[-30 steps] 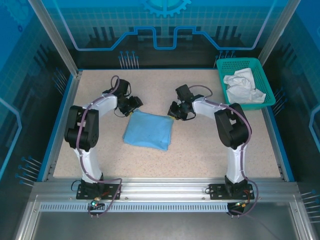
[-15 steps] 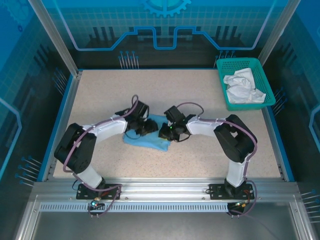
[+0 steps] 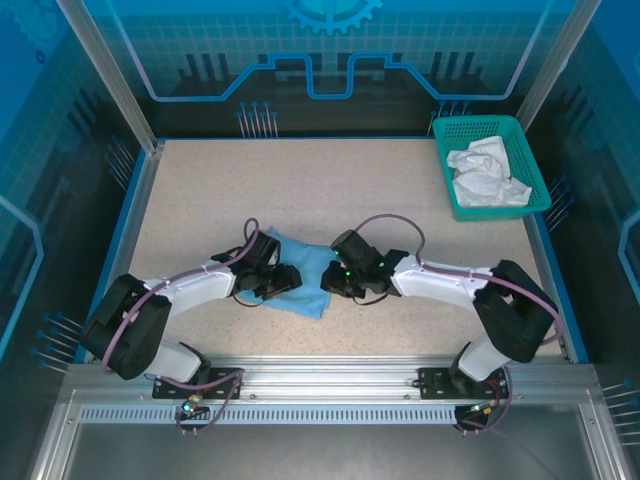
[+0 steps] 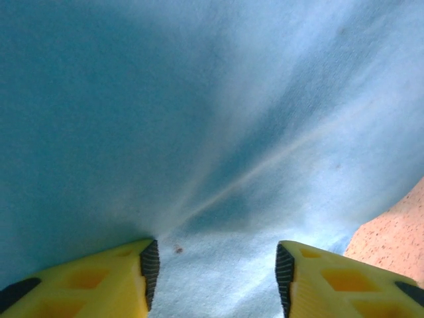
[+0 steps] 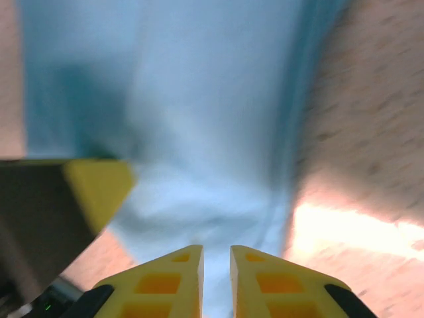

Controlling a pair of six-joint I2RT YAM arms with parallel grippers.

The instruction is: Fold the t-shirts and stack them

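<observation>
- Left wrist: left claw (image 4: 215, 265) has its jaws fairly wide apart, tips right at the blue shirt (image 4: 199, 119). The shirt's edges mostly run out of frame.
- Right wrist: right claw (image 5: 216, 255) is nearly closed, still empty above that shirt. It's pretty blurry though.
- Top external: both claws meet over the shirt near the middle of the table (image 3: 330, 180), hiding part of it.
- White shirt (image 3: 485, 172) sits crumpled in the basket (image 3: 490, 121) at the far right corner.
</observation>
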